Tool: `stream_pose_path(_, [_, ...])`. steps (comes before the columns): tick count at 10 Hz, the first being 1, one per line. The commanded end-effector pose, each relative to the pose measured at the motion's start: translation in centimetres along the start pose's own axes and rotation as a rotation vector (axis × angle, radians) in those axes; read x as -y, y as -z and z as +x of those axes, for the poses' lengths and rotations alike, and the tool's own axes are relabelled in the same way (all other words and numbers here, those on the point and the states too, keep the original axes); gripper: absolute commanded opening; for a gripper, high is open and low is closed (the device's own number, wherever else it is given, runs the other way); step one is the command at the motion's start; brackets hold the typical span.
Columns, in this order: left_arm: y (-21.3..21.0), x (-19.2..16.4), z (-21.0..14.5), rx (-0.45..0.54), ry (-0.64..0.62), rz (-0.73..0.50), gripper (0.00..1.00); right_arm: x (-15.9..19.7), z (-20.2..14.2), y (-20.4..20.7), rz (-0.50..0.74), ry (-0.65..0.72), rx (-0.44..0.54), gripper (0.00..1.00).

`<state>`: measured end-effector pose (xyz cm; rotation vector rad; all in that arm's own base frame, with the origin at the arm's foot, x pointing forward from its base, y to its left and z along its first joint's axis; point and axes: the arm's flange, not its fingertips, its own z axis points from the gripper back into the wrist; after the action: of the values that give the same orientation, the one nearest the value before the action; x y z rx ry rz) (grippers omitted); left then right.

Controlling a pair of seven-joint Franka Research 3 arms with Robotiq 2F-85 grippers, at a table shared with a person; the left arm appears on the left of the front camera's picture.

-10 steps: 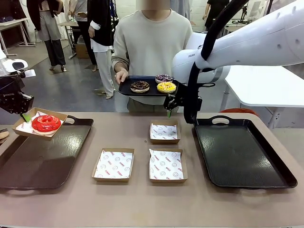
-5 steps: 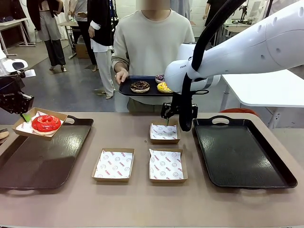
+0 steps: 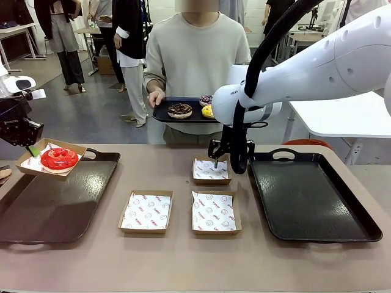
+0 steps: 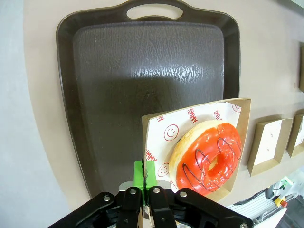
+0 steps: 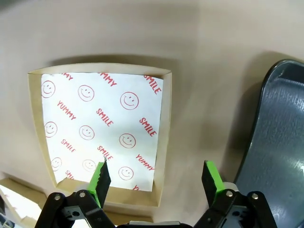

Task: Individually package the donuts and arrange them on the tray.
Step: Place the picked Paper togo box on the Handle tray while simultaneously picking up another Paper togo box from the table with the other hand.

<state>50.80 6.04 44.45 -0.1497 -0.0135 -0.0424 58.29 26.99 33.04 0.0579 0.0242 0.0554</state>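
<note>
Overhead, left gripper pinching box, red donut inside

Open robotics lab; white robot arm, other worktables, people standing behind

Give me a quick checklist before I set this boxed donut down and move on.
1. Left gripper shut on the carton rim: ok.
2. Red donut lying inside that carton: ok.
3. Left tray bare under the carton: ok.
4. Carton resting on the left tray: not ok, still held above it.
5. Right gripper open over the far empty box: ok.
6. Other donuts packaged: not ok, three sit on the person's tray.
</note>
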Motion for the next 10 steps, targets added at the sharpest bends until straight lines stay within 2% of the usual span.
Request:
stream_pose_path(1, [-0.1,0.0,0.0,0.004,-0.004,-0.001,0.01,0.0,0.0,0.7,-0.042,0.006,0.031,1.0])
stream_pose_path(4, [0.0,0.0,0.0,0.0,0.0,0.0,0.01,0.2,-0.3,1.0,-0.037,-0.003,0.026,1.0])
stream_pose_path(6, [1.6,0.8,1.0,0.002,-0.032,0.05,0.01,0.4,-0.4,1.0,-0.028,-0.01,0.032,1.0])
stream_pose_path(10, [3.8,1.6,2.5,0.012,-0.074,0.073,0.01,1.3,-0.2,1.3,-0.015,-0.014,0.052,1.0])
